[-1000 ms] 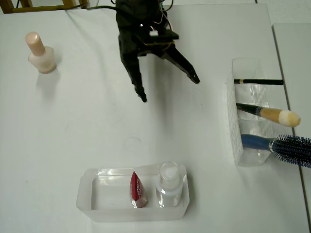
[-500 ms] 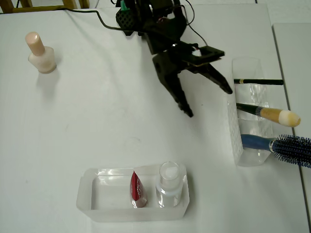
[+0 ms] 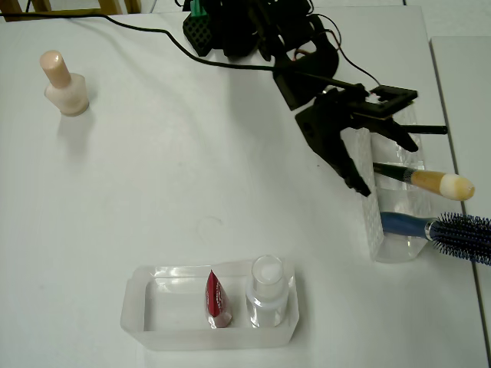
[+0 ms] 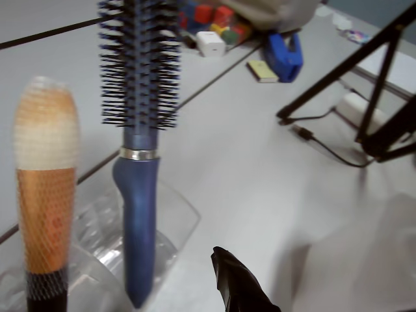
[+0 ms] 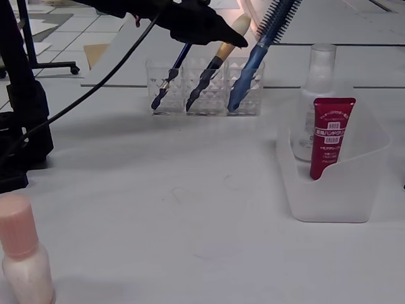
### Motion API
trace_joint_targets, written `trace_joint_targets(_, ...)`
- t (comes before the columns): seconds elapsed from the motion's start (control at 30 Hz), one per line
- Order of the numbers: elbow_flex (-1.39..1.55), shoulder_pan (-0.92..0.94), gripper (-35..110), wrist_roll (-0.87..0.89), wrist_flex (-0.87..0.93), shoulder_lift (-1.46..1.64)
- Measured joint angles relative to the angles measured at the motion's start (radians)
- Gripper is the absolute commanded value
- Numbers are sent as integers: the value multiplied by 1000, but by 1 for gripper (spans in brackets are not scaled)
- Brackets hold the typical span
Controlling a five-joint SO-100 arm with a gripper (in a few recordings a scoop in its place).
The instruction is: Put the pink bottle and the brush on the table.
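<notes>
The pink bottle [image 3: 65, 83] stands upright on the white table [image 3: 192, 176] at the far left; in the fixed view the pink bottle [image 5: 22, 253] is at the near left corner. The brush [image 3: 426, 181] leans in the middle cell of a clear holder [image 3: 376, 222], black handle down and cream tip [image 3: 457, 186] out to the right. My black gripper [image 3: 386, 166] is open over that holder, one finger left of the wall, the other above the cells, the brush still ahead of them. In the wrist view the netted brush [image 4: 45, 195] rises at left and one fingertip [image 4: 237, 283] shows below.
A blue hairbrush [image 3: 460, 236] and a thin black pencil [image 3: 406, 129] share the holder. A clear tray [image 3: 153, 318] near the front edge holds a red tube [image 3: 217, 299] and a white-capped clear bottle [image 3: 268, 291]. A black cable [image 3: 153, 34] trails along the table's top.
The open gripper has swung from the top middle of the table to the right and now reaches over the holder toward the brush. The bottle and other items have not moved.
</notes>
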Motion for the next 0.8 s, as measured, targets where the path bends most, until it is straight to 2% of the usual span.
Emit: trace_joint_targets(0.8, -278, -109, 41, 0, -32, -351)
